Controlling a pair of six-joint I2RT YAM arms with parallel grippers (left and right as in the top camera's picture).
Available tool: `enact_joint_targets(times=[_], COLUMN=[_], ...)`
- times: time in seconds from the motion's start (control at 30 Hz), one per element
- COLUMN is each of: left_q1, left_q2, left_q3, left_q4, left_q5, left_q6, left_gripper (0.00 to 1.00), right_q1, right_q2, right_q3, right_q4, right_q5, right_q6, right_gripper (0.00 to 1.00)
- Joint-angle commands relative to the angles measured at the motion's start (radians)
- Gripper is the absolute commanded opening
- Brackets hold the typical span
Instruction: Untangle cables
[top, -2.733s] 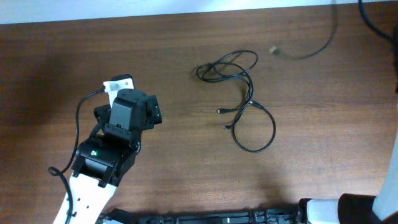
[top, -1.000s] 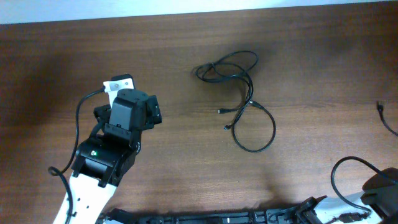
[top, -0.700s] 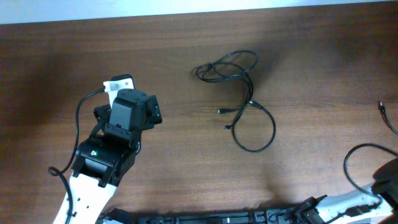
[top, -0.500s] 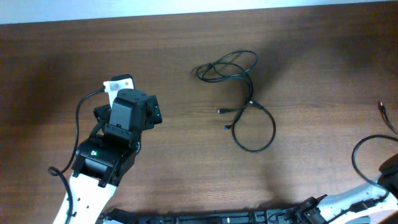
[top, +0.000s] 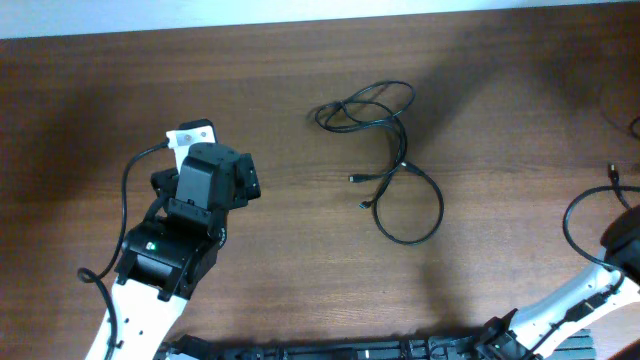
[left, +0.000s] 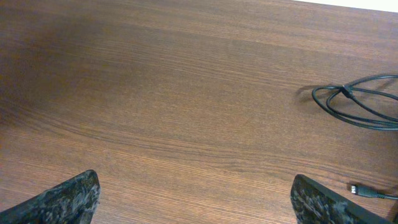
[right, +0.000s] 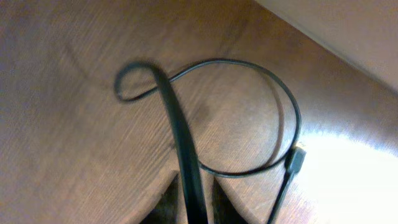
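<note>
Thin black cables lie mid-table: a tangled bundle (top: 365, 108) joined to a loose loop (top: 412, 205) with two small plugs (top: 360, 190). My left gripper (top: 213, 172) hovers well to their left, open and empty (left: 199, 208). Its wrist view shows part of the bundle (left: 357, 102) and one plug (left: 354, 188) at the right edge. My right gripper (right: 189, 193) is starting to open on a separate black cable (right: 249, 68) that loops away and ends in a plug (right: 298, 155). In the overhead view this cable (top: 570, 215) curves beside the right arm (top: 622, 240).
The brown wooden table (top: 300, 60) carries only the cables. Its far edge meets a white wall (top: 200, 15). A thicker black wire (top: 125, 190) runs along the left arm. The right arm's base sits at the front edge (top: 500, 335).
The right arm has come down at the right edge, carrying its cable. The left arm and the middle cables have not moved.
</note>
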Motion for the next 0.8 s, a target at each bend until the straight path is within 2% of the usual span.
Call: enact_joint_targets(times=[0.0, 0.03, 0.07, 0.2, 0.4, 0.77], left_q1=[0.006, 0.006, 0.006, 0.006, 0.006, 0.006], left_q2=[-0.002, -0.002, -0.002, -0.002, -0.002, -0.002], left_q3=[0.005, 0.005, 0.005, 0.005, 0.005, 0.005], left_q4=[-0.001, -0.001, -0.001, -0.001, -0.001, -0.001], left_q5=[0.007, 0.007, 0.007, 0.007, 0.007, 0.007], left_q6=[0.016, 0.016, 0.016, 0.016, 0.016, 0.016], left_gripper=[0.99, 0.99, 0.99, 0.99, 0.99, 0.99], right_q1=[0.086, 0.105, 0.121, 0.198, 0.31, 0.584], right_q2=[0.013, 0.013, 0.013, 0.013, 0.013, 0.013], right_q3=[0.0, 0.0, 0.0, 0.0, 0.0, -0.004], right_q4=[0.0, 0.0, 0.0, 0.0, -0.005, 0.001], right_q5=[-0.005, -0.005, -0.005, -0.037, -0.229, -0.364], right_q6=[-0.076, -0.076, -0.076, -0.077, -0.214, -0.203], right_gripper=[0.53, 0.72, 0.84, 0.96, 0.96, 1.0])
